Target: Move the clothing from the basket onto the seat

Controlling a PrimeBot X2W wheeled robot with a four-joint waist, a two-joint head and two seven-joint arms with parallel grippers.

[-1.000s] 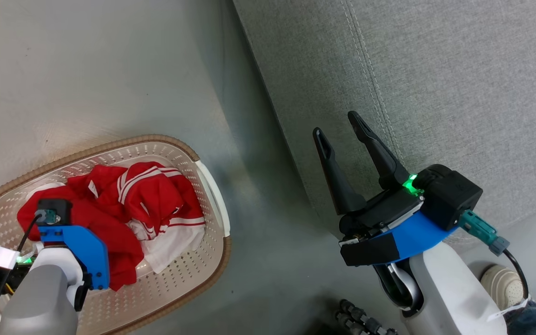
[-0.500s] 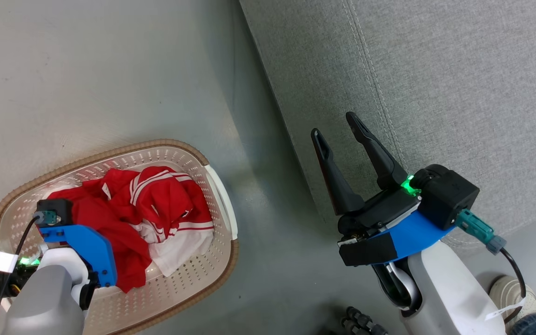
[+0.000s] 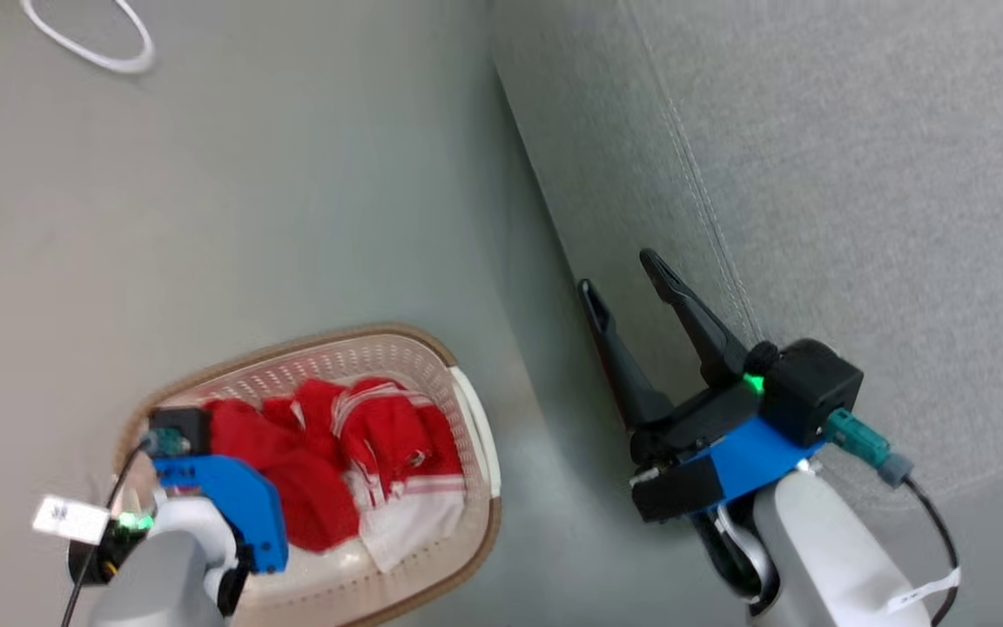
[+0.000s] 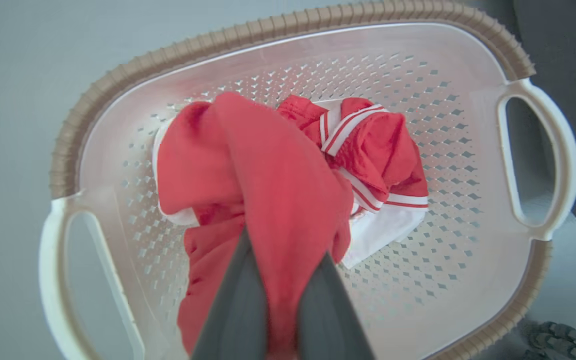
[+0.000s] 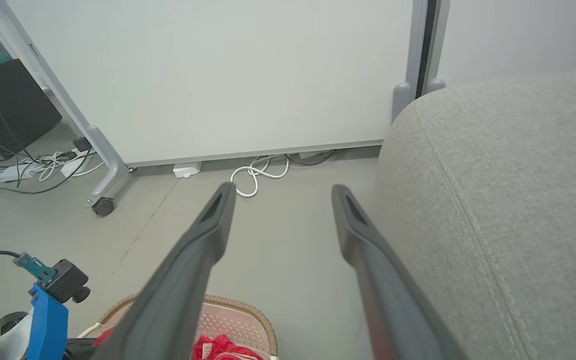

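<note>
The left pincer (image 4: 285, 247) is seen shut tight on a fold of the clothing (image 4: 268, 165). In the left wrist view the red cloth is pinched between its two dark fingers (image 4: 238, 300) and draped up over them. The clothing is contained in the basket (image 4: 268, 35) and heaped about the middle of its perforated bottom. A second red piece, marked with white stripes and a white panel, is laid just beside the gripped fold, on the side of the handle (image 4: 538, 150) that is turned toward the seat (image 3: 858, 174). The gripped fold seems to be bunched higher than the rest, though this cannot be told for certain, the head view being blurred. The basket is set on the floor (image 3: 249, 174) near the seat and apart from it, a strip of floor being left between them. The right pincer (image 3: 617, 273) is held wide open with nothing between its fingers. In the head view it is seen against the seat's near side, well apart from the basket. In the right wrist view the seat's rounded, stitched edge is shown beside the right finger, and a white cable (image 5: 253, 175) is coiled on the floor at the foot of a white panel (image 5: 218, 75) mounted on castors.
</note>
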